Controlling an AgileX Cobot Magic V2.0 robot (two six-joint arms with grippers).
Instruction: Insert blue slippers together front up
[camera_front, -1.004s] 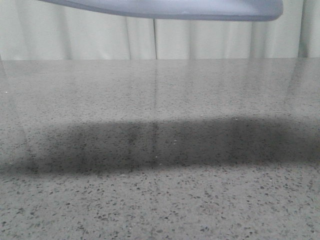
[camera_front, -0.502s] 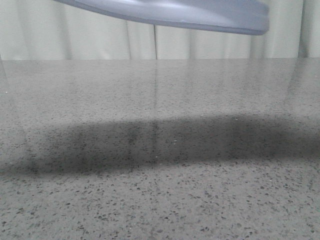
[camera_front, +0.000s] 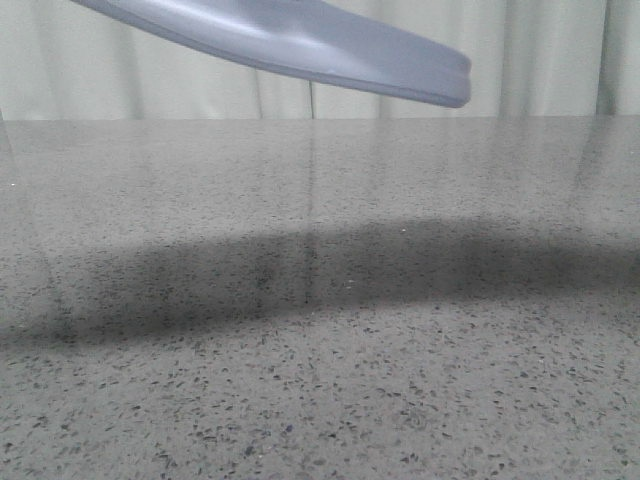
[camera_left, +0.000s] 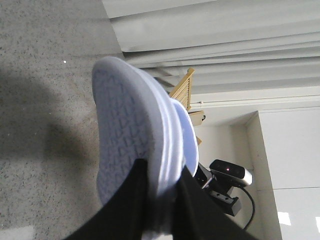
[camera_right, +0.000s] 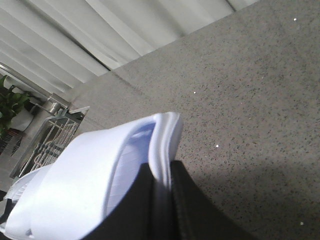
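Front view shows only the underside of a blue slipper (camera_front: 300, 40) held high in the air, tilted so its right end dips lower than its left, with the speckled grey table (camera_front: 320, 380) lying well below it and a broad shadow across the surface. Neither arm appears in this view.

In the left wrist view, the left gripper (camera_left: 157, 200) is clamped on the edge of the slippers (camera_left: 135, 135); the patterned sole faces the camera and a 2nd pale layer sits against its far side, so 2 soles seem to be pressed together, though I cannot tell how deeply they nest.

In the right wrist view, the right gripper (camera_right: 160, 192) pinches the sole rim of a slipper (camera_right: 100, 185), its wide strap arching beside the fingers. The table stretches out beyond it to the curtain (camera_right: 115, 30). The slipper's lower part is cut off by the frame.
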